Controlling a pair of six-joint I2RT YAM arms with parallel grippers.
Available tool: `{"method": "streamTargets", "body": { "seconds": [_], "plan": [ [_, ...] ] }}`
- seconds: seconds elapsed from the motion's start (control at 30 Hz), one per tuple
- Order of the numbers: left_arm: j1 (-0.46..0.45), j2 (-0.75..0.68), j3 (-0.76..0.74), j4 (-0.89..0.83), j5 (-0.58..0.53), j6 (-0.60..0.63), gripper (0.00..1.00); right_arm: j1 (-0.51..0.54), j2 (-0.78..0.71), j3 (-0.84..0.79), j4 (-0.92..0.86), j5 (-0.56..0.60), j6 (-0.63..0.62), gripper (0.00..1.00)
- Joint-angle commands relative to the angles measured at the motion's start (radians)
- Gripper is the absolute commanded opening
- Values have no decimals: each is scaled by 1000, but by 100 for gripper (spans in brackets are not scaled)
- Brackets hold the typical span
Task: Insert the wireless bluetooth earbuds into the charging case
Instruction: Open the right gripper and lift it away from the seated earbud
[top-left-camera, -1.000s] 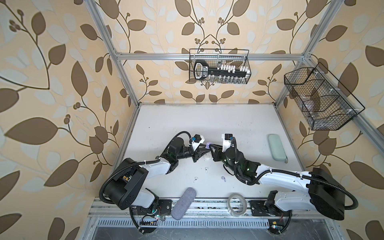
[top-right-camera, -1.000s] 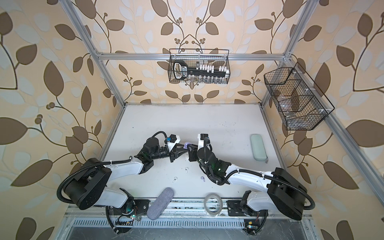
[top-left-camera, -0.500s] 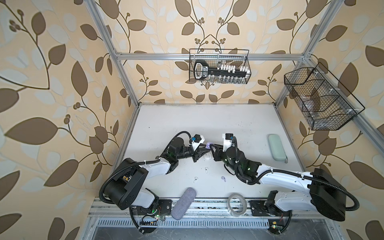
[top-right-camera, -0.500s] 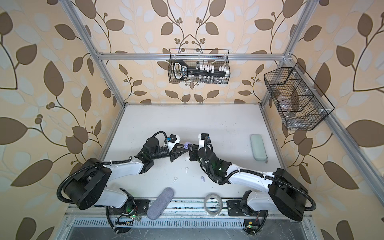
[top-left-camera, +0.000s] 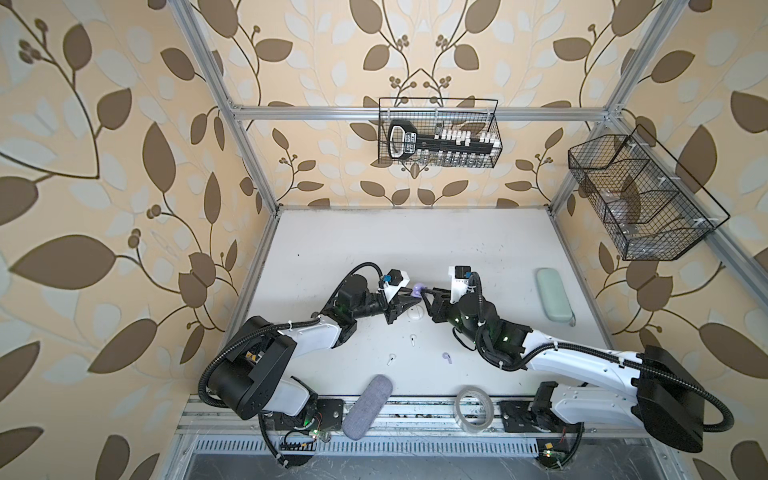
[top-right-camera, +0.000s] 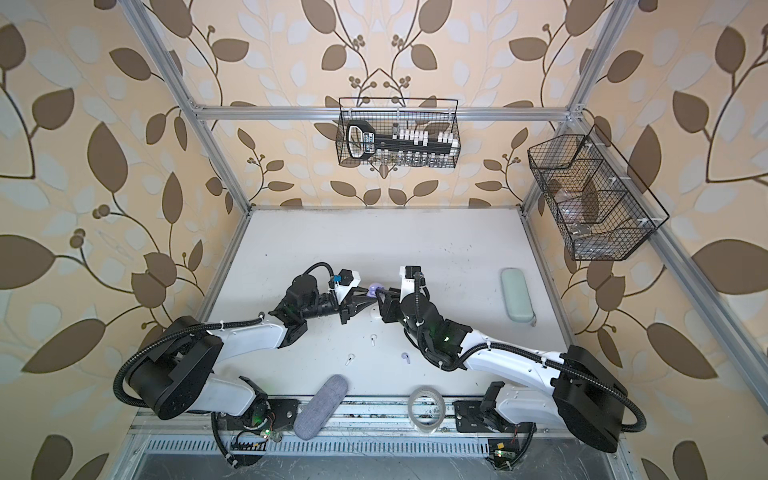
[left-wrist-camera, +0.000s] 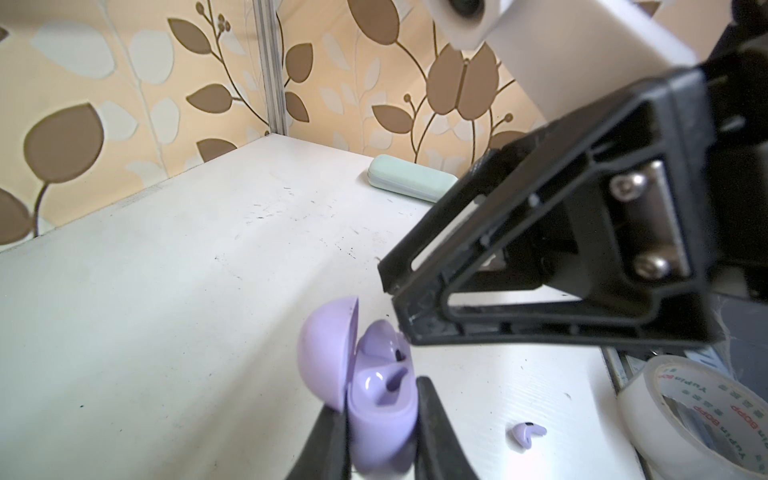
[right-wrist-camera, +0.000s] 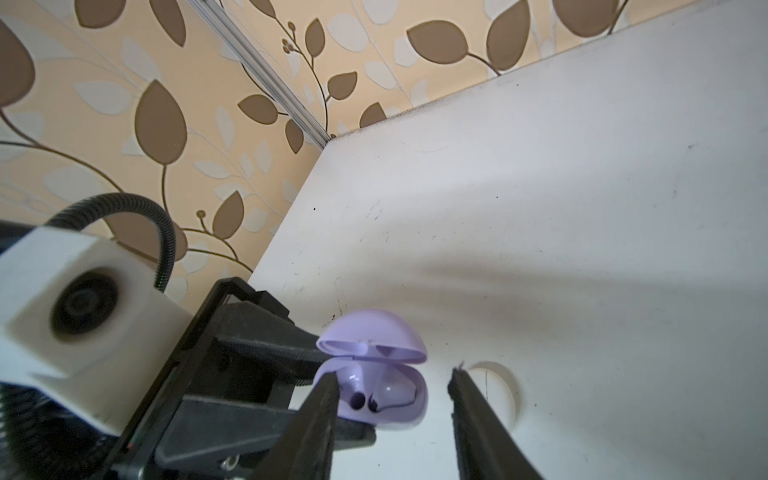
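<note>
Now, lilac case (left-wrist-camera: 374, 415): my ref point. Lid swung open, base held by L gripper (left-wrist-camera: 377, 395).
L gripper: jaws narrow, clamped on the case base from both sides, both fingers (left-wrist-camera: 332, 432) pressed to it.
R gripper (right-wrist-camera: 392, 376): jaws part-open, gripping nothing. Tips sit either side of the open case front, one at its edge, the other apart from it. Contact or not, I can't tell.
Seated lilac bud (right-wrist-camera: 392, 390): in one well of the lilac case. Well next to it looks empty to me.
Loose lilac bud (top-left-camera: 446, 356): flat on table (top-left-camera: 374, 249), well apart from the case, on its arm-base side.
Nearer white bud (top-left-camera: 412, 340): on table, same side of the case, closer to it than the loose lilac bud.
Farther white bud (top-left-camera: 390, 358): on table, beyond the nearer one as seen from the case.
White case (top-left-camera: 417, 314): on table just beside the lilac case, arm-base side. In R wrist view it's partly behind one R finger.
</note>
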Motion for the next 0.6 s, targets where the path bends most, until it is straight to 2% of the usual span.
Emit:
{"method": "streamTargets", "body": {
  "seconds": [0.0, 0.13, 0.37, 0.57],
  "plan": [
    [11, -24, 12, 43, 16, 26, 0, -5, -27, 3, -47, -6, -7, 50],
    [11, -27, 6, 39, 15, 44, 0, -8, -42, 8, -98, -4, -12, 55],
    [11, -29, -4, 31, 20, 86, 0, -20, -56, 36, -237, -16, -22, 55],
    [10, -28, -12, 31, 30, 118, 0, -24, -71, 42, -348, -24, -32, 61]
  ]
}}
